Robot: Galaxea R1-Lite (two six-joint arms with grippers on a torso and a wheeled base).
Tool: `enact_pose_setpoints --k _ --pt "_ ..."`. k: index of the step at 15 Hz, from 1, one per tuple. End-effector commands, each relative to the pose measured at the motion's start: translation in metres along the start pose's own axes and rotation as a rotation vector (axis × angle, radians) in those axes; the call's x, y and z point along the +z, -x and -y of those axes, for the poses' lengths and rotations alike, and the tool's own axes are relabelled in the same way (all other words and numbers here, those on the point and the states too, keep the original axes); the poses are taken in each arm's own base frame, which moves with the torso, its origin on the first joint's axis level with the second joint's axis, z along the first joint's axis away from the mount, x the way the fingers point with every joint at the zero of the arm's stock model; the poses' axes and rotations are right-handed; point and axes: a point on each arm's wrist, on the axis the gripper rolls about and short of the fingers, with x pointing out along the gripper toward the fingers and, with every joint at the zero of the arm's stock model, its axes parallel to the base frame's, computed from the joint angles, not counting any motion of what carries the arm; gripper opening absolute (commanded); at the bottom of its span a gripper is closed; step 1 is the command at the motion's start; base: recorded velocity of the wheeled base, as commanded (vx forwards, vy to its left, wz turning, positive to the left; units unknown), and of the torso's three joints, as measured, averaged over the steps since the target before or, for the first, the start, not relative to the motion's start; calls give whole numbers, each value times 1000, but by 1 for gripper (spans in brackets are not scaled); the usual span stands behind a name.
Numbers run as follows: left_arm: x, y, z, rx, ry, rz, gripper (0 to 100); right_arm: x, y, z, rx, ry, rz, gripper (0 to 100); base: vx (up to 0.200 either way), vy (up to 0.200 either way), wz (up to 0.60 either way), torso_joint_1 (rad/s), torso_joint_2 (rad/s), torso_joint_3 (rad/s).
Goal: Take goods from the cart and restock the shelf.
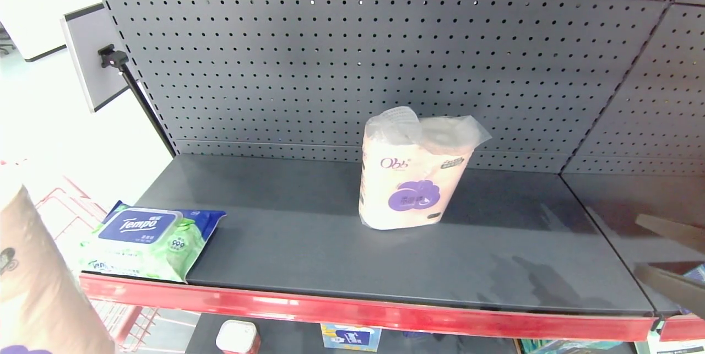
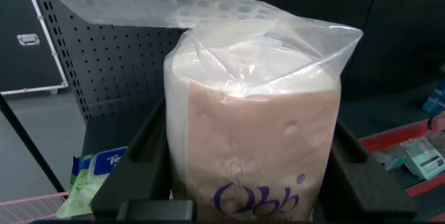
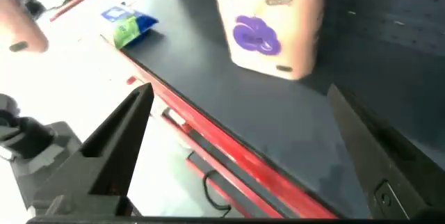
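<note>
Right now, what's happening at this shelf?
The left gripper is shut on a roll pack, held left of the shelf by the cart. A second roll pack stands upright mid-shelf, and a wipes pack lies at its left front corner. The right gripper is open near the shelf's right end.

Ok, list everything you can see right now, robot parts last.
shelf: 1, dark grey, red lip, ahead
pegboard: 1, grey, behind shelf
shelved roll pack: 1, peach and purple, upright mid-shelf
wipes pack: 1, blue-green, shelf's left front corner
held roll pack: 1, peach, left of shelf
cart: 1, red wire, lower left
tin: 1, white-red, below shelf
box: 1, blue, below shelf
left gripper: 1, black, shut on held roll pack
right gripper: 1, black, open, shelf's right end
</note>
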Motion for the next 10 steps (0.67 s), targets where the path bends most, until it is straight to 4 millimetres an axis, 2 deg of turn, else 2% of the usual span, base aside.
enact_pose_setpoints --k 1,3,5,7,8,9,10 --pt "0 -1 0 0 3 -6 0 1 -34 25 21 -53 -95 100 0 0 0 0 0 0" --pt "-2 -2 0 -1 4 -13 0 2 -51 39 10 -53 -131 100 0 0 0 0 0 0" --pt "-1 -2 0 0 4 -13 0 -1 -67 52 42 23 -153 100 0 0 0 0 0 0" --pt "-4 -6 -1 -5 9 -36 0 -1 -73 62 98 61 -147 100 0 0 0 0 0 0" --pt "-7 -7 -1 -25 22 -50 0 3 -83 78 125 82 -150 100 0 0 0 0 0 0" --pt "-7 -7 -1 -25 22 -50 0 3 -83 78 125 82 -150 100 0 0 0 0 0 0" --pt "-7 -5 0 -48 20 -41 0 3 -95 97 196 165 -144 100 0 0 0 0 0 0"
